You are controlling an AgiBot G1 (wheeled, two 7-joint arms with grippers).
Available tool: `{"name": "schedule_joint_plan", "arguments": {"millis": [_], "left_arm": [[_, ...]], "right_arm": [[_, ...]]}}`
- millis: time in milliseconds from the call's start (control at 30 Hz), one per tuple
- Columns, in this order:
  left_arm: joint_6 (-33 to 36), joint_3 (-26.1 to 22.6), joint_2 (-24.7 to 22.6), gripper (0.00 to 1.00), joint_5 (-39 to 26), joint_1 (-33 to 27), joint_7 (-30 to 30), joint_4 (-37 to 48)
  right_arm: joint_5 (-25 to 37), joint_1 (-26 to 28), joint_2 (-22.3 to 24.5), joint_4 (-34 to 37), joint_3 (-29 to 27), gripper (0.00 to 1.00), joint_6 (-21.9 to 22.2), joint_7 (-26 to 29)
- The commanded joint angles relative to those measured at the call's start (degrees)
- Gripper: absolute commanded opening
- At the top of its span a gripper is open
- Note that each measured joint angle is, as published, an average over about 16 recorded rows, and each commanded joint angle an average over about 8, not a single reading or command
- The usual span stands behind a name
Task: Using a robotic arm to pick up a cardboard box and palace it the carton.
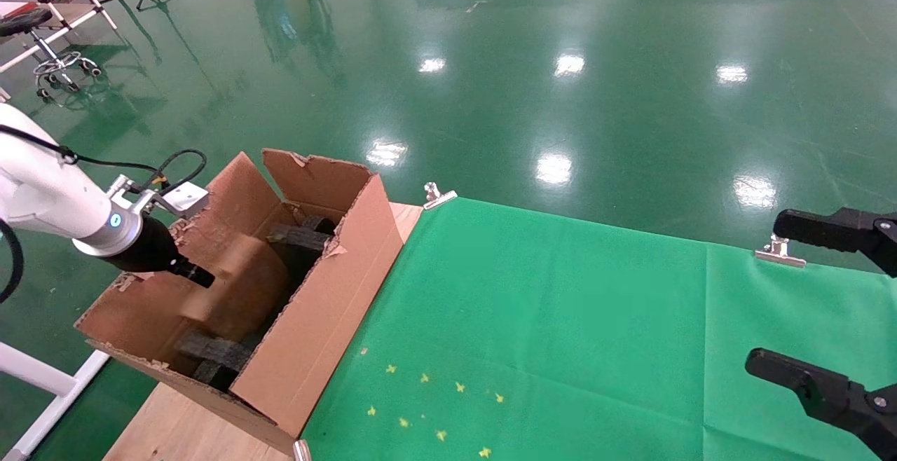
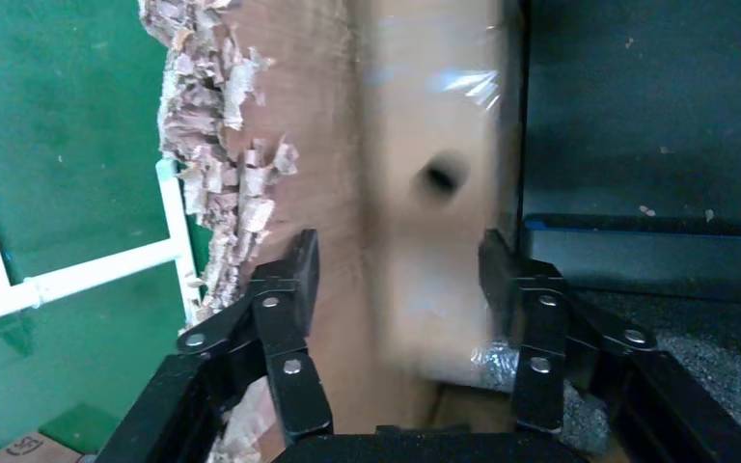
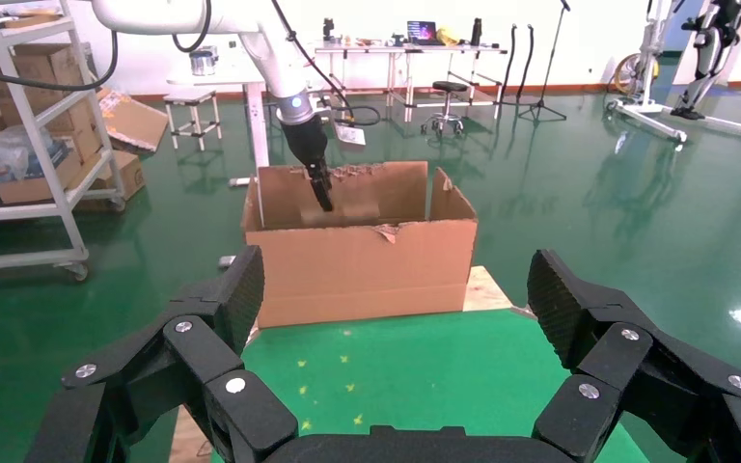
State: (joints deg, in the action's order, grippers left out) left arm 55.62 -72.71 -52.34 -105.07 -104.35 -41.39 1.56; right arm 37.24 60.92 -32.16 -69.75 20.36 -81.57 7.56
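Observation:
The white robotic arm (image 1: 42,195) reaches into the carton (image 1: 329,307) at the table's left end. Its black left gripper (image 1: 203,279) is open, with a finger on each side of the light tan cardboard box (image 1: 238,286). The box is blurred inside the carton, beside black foam blocks (image 1: 301,237). In the left wrist view the gripper (image 2: 396,256) straddles the box (image 2: 434,193), whose face with the round hole shows, next to the carton's torn edge (image 2: 212,164). The all-black right gripper (image 1: 764,293) is open and empty at the right over the green cloth; its wrist view (image 3: 396,289) faces the carton (image 3: 357,270).
A green cloth (image 1: 560,321) held by metal clips (image 1: 438,196) covers the table beside the carton. Bare wood (image 1: 182,426) shows under the carton. A white frame (image 1: 42,377) stands at the left. A shelf with boxes (image 3: 29,145) stands beyond the arm.

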Motion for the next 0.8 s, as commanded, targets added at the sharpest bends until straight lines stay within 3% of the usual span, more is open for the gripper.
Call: {"name": "schedule_joint_plan", "arguments": {"millis": [33,300,533,800], "left_arm": [[0.11,0.03,0.03,1.0,0.05,-0.04,0.03,0.01],[1.71,1.08,0.62,1.0,1.61,-2.07,1.58,-1.45],[9.9,4.83,4.35,1.0,7.15,-9.19,6.86,-7.81],[16.7,6.12,6.65,1.0,9.34,-12.87,8.13,-13.41]], "right_arm": [[0.0,0.0,0.0,0.0,0.0,1.0,0.0,0.0],[0.0,0.0,0.0,0.0,0.0,1.0,0.0,0.0],[0.0,0.0,0.0,0.0,0.0,1.0,0.0,0.0],[0.0,-0.01,0.0,0.01,0.0,1.0,0.01,0.0]]}}
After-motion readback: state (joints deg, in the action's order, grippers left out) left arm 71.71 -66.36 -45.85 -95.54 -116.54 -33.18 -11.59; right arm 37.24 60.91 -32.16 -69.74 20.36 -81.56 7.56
